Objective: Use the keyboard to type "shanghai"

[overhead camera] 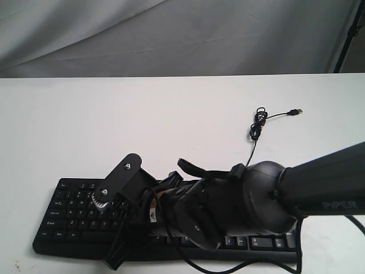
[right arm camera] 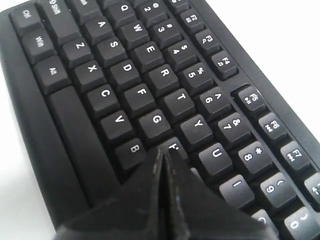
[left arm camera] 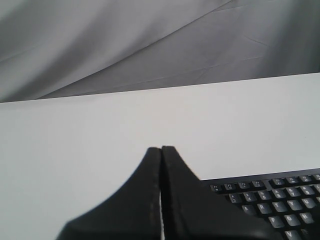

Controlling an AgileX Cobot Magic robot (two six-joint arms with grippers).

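Note:
The black keyboard lies along the near edge of the white table, white legends showing. My right arm reaches in from the right and covers its middle; the fingertips are at the hand's left end in the exterior view. In the right wrist view the right gripper is shut, empty, with its tip on the H key of the keyboard, just past G. I cannot tell whether the key is pressed. The left gripper is shut, empty, hovering left of the keyboard, apart from it.
The keyboard's thin black cable loops on the table behind it and ends in a loose USB plug. A grey cloth backdrop hangs past the table's far edge. A black stand pole rises at the back right.

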